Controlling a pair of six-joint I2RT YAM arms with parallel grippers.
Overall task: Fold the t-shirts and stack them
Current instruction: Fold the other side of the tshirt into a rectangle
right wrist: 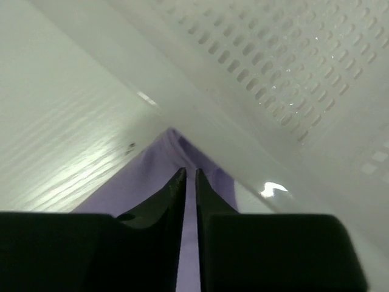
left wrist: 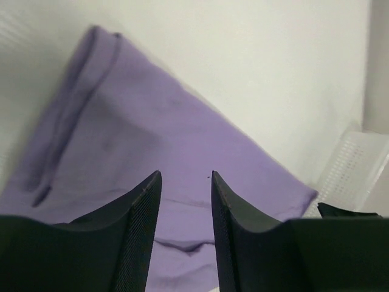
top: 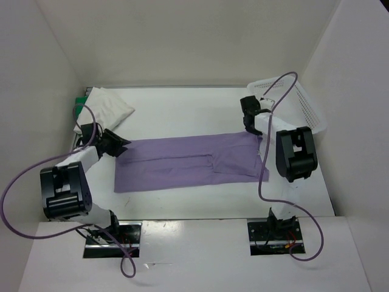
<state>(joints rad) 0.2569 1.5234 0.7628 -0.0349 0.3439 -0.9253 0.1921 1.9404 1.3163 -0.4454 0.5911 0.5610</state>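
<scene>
The lavender t-shirt [top: 188, 162] lies flat across the middle of the table as a long folded strip. My left gripper [top: 121, 146] hovers at its left end, and in the left wrist view it [left wrist: 185, 174] stands open over the purple cloth [left wrist: 152, 121] with nothing between its fingers. My right gripper [top: 249, 128] is at the shirt's far right corner. In the right wrist view it [right wrist: 189, 170] has its jaws a narrow slit apart, with the purple corner [right wrist: 158, 164] showing under and through the gap. A folded white t-shirt [top: 109, 106] rests on a green one [top: 79, 104] at the far left.
A white mesh basket [top: 304, 103] stands at the far right, close beside my right gripper; its perforated wall [right wrist: 292, 67] fills the upper right of the right wrist view, and its edge [left wrist: 358, 164] shows in the left wrist view. White walls enclose the table on three sides.
</scene>
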